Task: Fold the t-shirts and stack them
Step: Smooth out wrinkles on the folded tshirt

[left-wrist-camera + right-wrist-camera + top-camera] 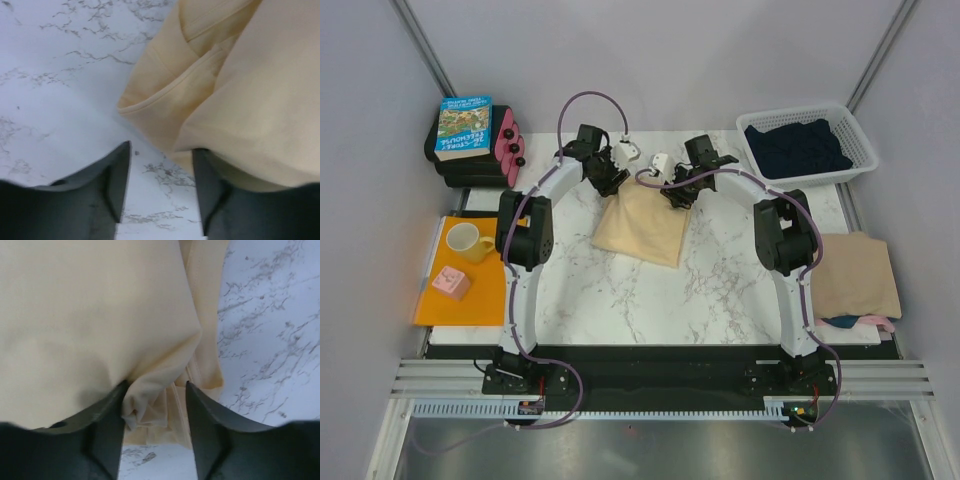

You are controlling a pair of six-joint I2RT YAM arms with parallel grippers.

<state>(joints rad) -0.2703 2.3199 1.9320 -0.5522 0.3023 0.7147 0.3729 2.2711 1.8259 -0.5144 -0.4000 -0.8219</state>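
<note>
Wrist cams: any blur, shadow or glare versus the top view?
Left wrist: left fingers dark and blurred, pale yellow t-shirt seams fairly sharp. Right wrist: shadow where cloth bunches between the right fingers. Top external: even light, sharp, no glare on the marble table.

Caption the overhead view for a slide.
Left gripper and right gripper, jaws open, poised at the far edge of a folded pale yellow t-shirt on the marble table.

White-and-black arms (523, 290), seemingly purple cables (560, 118)
</note>
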